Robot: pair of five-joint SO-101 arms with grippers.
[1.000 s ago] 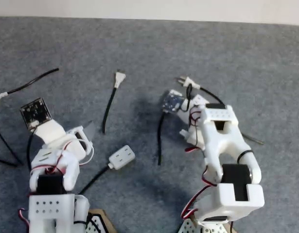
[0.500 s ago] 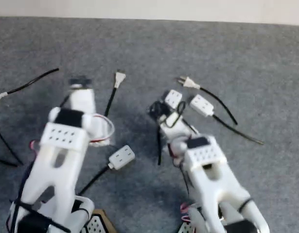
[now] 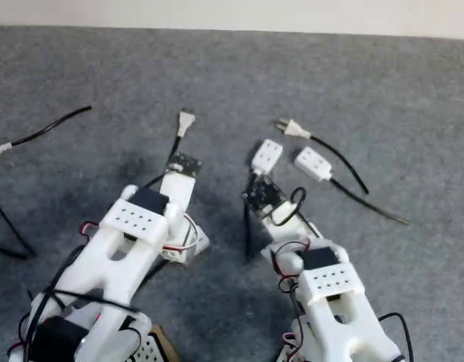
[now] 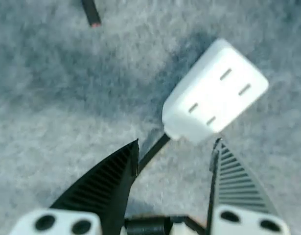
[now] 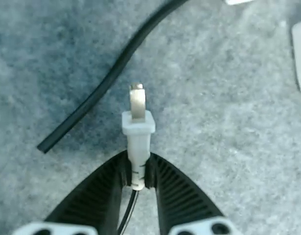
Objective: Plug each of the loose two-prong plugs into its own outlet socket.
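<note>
I work in what looks like a robotics lab: a grey felt-covered counter (image 3: 413, 83) against a plain pale wall (image 3: 232, 13), with exposed red wiring (image 3: 279, 264) looping off my white plastic right arm (image 3: 333, 283).

My table (image 3: 413, 83): grey felt.
Plugs: first plug (image 3: 185, 121) and second plug (image 3: 292, 128) lie well apart.
Sockets: first socket (image 3: 266, 156) just beside second socket (image 3: 313, 164); third socket (image 4: 214, 93) apart.
</note>
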